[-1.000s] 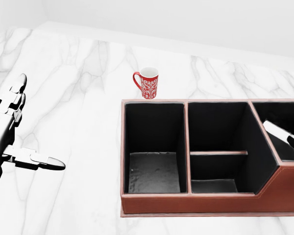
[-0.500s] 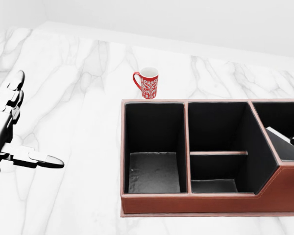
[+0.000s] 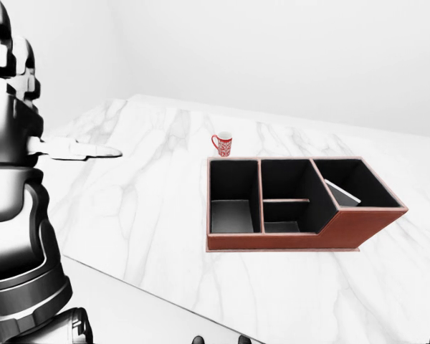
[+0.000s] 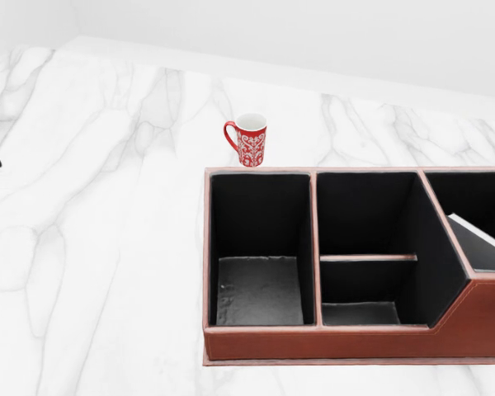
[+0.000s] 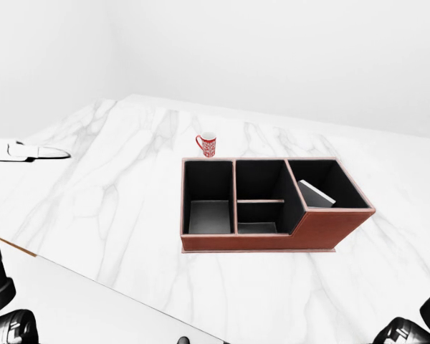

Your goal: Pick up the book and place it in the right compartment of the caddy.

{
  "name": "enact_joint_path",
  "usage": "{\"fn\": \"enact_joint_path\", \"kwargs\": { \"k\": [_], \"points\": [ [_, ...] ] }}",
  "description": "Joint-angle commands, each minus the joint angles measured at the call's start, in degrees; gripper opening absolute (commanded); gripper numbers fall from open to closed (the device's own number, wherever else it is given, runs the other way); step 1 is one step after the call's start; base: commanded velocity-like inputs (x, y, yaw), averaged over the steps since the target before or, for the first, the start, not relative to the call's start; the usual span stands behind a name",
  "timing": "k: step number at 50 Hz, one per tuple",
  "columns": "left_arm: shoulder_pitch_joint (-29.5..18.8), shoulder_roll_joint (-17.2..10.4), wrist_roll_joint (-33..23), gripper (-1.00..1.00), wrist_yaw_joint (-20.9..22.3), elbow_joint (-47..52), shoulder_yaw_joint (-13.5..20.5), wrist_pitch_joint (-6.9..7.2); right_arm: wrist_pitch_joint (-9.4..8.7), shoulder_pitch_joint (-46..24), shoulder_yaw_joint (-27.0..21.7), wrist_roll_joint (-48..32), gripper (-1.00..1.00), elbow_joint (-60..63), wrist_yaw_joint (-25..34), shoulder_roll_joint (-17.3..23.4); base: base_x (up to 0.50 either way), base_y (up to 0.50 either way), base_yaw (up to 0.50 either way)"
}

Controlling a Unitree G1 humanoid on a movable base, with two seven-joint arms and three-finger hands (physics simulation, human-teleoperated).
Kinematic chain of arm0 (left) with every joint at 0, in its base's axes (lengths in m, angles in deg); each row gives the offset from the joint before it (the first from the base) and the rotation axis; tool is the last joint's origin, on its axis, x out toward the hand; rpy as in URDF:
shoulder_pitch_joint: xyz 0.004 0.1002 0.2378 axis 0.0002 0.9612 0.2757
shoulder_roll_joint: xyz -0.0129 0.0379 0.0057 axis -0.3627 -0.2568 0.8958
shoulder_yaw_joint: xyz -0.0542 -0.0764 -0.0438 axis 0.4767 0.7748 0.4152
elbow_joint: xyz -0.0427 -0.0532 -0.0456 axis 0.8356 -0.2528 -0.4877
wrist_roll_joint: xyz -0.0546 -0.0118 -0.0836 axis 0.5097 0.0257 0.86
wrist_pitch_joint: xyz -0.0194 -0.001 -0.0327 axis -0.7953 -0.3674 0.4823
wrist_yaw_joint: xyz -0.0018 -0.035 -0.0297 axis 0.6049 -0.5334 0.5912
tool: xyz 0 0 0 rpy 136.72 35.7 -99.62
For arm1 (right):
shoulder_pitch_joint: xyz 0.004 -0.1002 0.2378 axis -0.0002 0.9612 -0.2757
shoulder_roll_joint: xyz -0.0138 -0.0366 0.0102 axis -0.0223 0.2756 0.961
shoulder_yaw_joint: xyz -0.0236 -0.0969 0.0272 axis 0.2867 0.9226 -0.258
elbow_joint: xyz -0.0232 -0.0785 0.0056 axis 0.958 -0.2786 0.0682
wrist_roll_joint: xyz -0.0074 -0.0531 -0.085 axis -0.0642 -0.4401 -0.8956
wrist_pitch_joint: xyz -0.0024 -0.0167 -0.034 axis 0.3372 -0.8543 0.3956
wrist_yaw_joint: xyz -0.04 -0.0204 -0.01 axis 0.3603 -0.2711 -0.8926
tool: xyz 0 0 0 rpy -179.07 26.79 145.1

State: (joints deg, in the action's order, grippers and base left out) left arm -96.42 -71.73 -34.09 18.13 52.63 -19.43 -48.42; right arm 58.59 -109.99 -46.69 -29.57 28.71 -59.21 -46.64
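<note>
the thin white-covered book leans tilted inside the right compartment of the brown leather three-bay caddy, nothing gripping it. left of the caddy, well apart, the grey left hand hangs released, fingers straight. just above the caddy's left bay stands a red patterned mug. right hand's state: cannot tell.

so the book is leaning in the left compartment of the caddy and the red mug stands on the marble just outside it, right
Not quite. The book leans in the right compartment of the caddy, as the right-eye view shows; the left one holds nothing visible. The red mug does stand on the marble just outside it.
</note>
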Motion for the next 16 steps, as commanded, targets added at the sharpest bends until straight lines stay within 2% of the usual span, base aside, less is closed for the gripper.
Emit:
{"fn": "enact_joint_path", "kwargs": {
  "k": [1, 4, 11, 16],
  "points": [
    [-5.3, -7.7, 15.7, 1.0, -6.6, 9.7, 7.4, 0.0, 0.0, -3.2, -10.1, 15.6, 1.0, 17.6, -7.4, 12.2, 0.0, 0.0, 0.0],
    [-5.7, -9.6, 20.6, 1.0, -9.3, 10.8, 9.4, 0.0, 0.0, -3.7, -13.5, 23.3, 1.0, 19.2, -11.4, 17.2, 0.0, 0.0, 0.0],
    [-4.2, -13.6, 28.2, 1.0, -14.8, 12.0, 11.4, 0.0, 0.0, 1.4, -19.6, 36.0, 1.0, 19.3, -19.2, 26.5, 0.0, 0.0, 0.0],
    [-2.8, -16.2, 32.9, 1.0, -17.6, 13.0, 13.1, 0.0, 0.0, 4.7, -24.2, 41.4, 1.0, 20.0, -21.5, 30.5, 0.0, 0.0, 0.0]
  ]
}}
